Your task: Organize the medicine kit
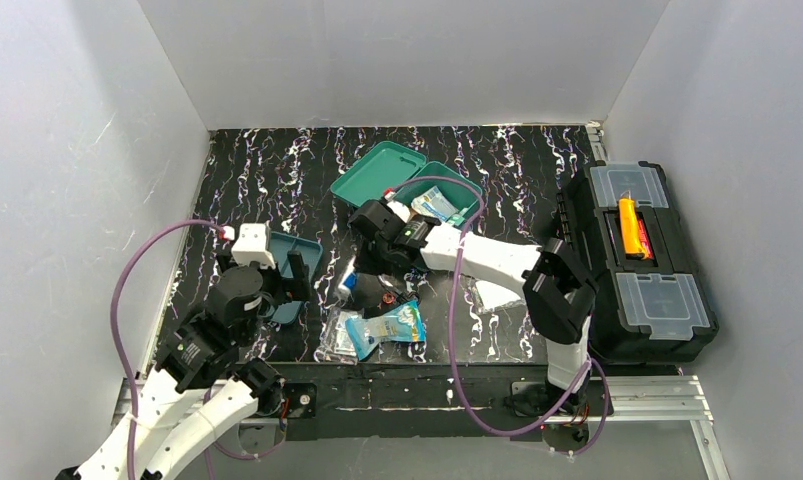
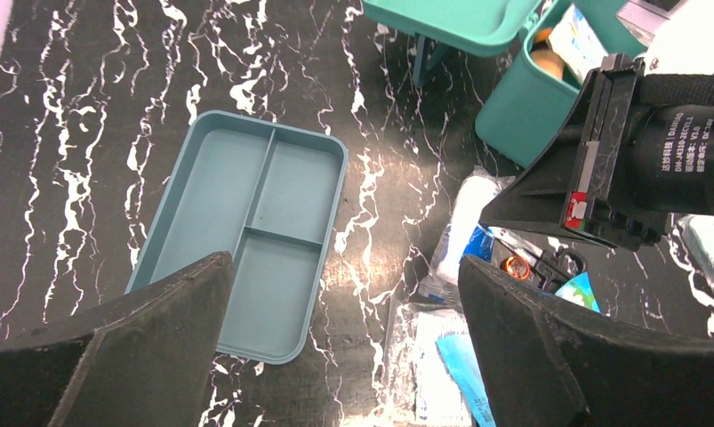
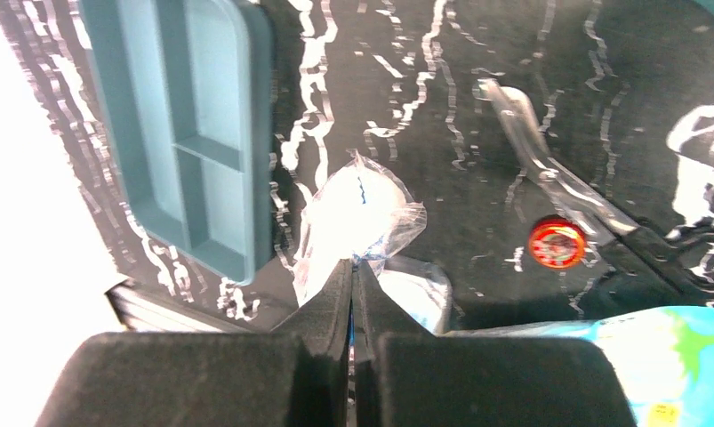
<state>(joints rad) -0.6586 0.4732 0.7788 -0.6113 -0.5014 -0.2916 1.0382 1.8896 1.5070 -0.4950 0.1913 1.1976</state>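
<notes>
1. A black table point(image 1: 267, 170) veined with white is filling the floor of a booth. Plain white walls point(image 1: 397, 60) are closing it in on three sides, and a metal rail point(image 1: 657, 398) is running along the near edge.
2. The kit point(image 1: 455, 188) is sitting open at the far middle of the table, its lid point(image 1: 377, 172) lying back to the left and packets showing inside.
3. Its tray point(image 2: 246, 222) is lying on the table at the left, well apart from the kit, three compartments facing up.
4. A black toolbox point(image 1: 642, 265) is standing at the right edge, something orange showing in its middle trough.
5. The left gripper point(image 2: 344, 285) is hanging above the tray's near end, jaws wide apart and gripping nothing.
6. The right gripper point(image 3: 353, 271) is reaching down over a heap point(image 1: 377, 320) of packets nearer than the kit, jaws pressed together. Its tips are meeting at the edge of a clear-wrapped white roll point(image 3: 357, 209); whether film is caught between them cannot be told.
7. Scissors point(image 3: 556, 242) with a small red round item beside them are lying right of the roll, their handles running out of the right wrist view. A blue pouch point(image 3: 673, 356) is being cut off at the corner.
8. From above, the right arm is covering part of the kit and the heap, and packet print is too small to read.
</notes>
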